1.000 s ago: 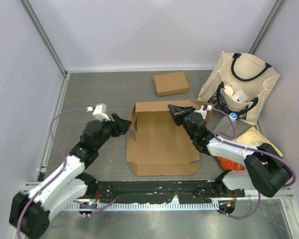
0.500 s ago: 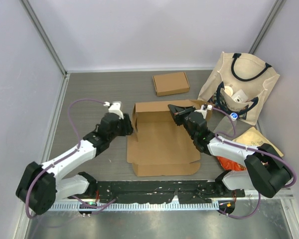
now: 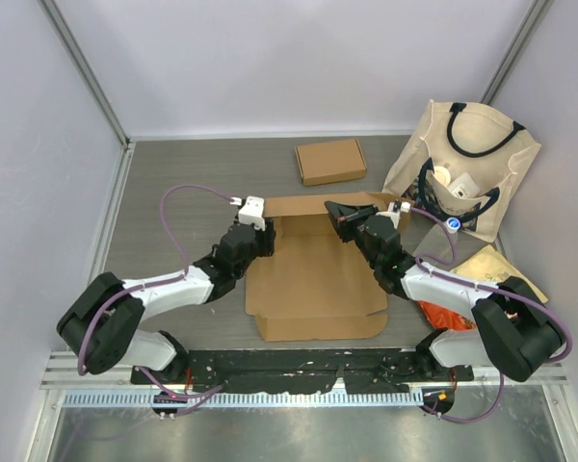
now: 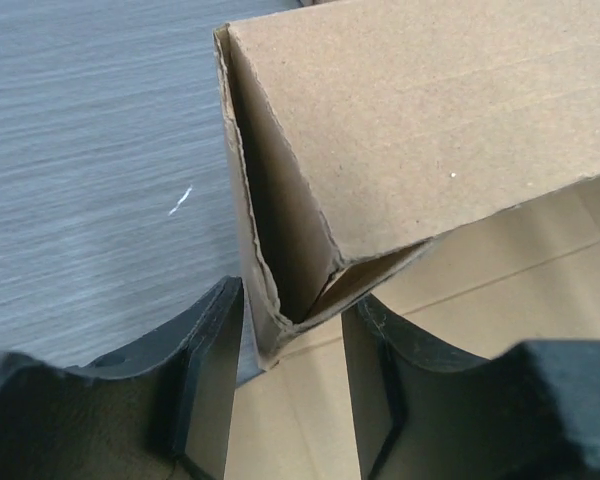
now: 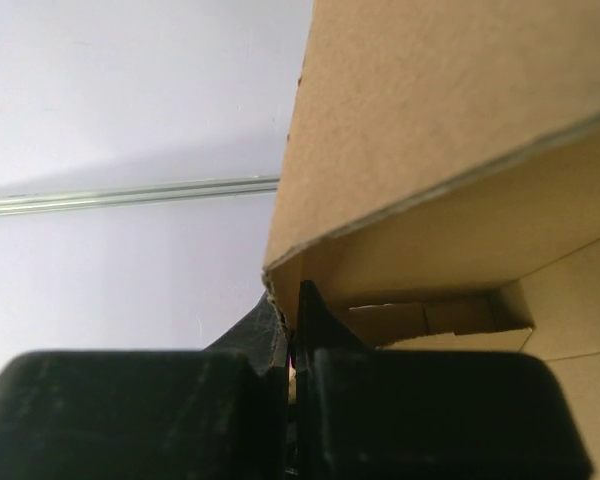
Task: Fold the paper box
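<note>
The paper box [image 3: 313, 279] is a brown cardboard sheet lying flat mid-table, with its rear wall [image 3: 303, 206] raised. My left gripper [image 3: 264, 241] is at the box's left rear corner. In the left wrist view that gripper [image 4: 292, 300] is open, its fingers [image 4: 215, 370] standing on either side of the folded corner [image 4: 280, 300], and grey table shows between the left finger and the cardboard. My right gripper [image 3: 334, 214] is shut on the top edge of the rear wall, right of centre. The right wrist view shows this gripper [image 5: 292, 305] pinching the cardboard edge [image 5: 400, 130].
A small closed cardboard box [image 3: 329, 161] lies behind the paper box. A cream tote bag [image 3: 467, 164] stands at the back right, with a yellow packet [image 3: 491, 269] and an orange item [image 3: 438, 316] in front of it. Pale walls enclose the table.
My left arm has swung right from the table's left side to the box's left rear corner, and its jaws have narrowed. The right gripper has kept its hold on the wall.
</note>
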You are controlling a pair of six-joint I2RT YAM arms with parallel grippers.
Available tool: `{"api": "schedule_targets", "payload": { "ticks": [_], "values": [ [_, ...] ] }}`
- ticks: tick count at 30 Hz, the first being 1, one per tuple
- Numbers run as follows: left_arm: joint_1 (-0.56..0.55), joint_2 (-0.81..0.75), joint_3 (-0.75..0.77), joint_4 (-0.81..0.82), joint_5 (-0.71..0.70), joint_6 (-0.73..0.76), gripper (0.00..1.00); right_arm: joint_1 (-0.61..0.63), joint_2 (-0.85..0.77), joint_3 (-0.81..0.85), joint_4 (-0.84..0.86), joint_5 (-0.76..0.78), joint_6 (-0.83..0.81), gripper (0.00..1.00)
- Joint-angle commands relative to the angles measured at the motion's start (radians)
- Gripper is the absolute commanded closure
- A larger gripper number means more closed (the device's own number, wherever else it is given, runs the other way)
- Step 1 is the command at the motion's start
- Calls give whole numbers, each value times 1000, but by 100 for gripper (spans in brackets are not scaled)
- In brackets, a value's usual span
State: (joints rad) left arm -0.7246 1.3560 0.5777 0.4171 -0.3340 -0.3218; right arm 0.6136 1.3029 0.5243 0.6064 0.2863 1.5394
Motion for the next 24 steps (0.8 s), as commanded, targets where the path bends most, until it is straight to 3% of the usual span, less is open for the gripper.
{"api": "schedule_targets", "payload": {
  "ticks": [1,3,4,6,10,11,12,14,15,18,22,24],
  "values": [
    [-1,29,-44,251,-126,115,53,0,22,14,-28,-30,-58,99],
    [-1,43,-88,367,-126,133,43,2,35,2,-2,-50,-56,99],
    [-1,66,-99,400,-132,135,31,2,41,-3,6,-55,-45,99],
    [-1,112,-102,478,-146,145,31,5,55,-15,33,-64,-33,99],
    [-2,193,-50,470,-181,122,56,8,52,-17,38,-64,-16,99],
    [-9,219,-23,459,-279,115,63,9,47,-17,32,-59,-7,99],
    [-28,236,-4,407,-336,112,75,11,38,-17,29,-56,1,99],
    [-48,297,57,337,-522,118,87,18,27,-23,27,-38,40,99],
    [-64,323,86,294,-609,121,100,24,24,-32,29,-29,56,99],
    [-76,408,197,152,-855,61,100,75,1,-41,20,51,118,99],
    [-75,417,194,86,-858,-126,100,121,32,-4,16,80,146,99],
    [-76,445,183,223,-846,-56,100,133,59,12,21,99,154,99]
  ]
}}
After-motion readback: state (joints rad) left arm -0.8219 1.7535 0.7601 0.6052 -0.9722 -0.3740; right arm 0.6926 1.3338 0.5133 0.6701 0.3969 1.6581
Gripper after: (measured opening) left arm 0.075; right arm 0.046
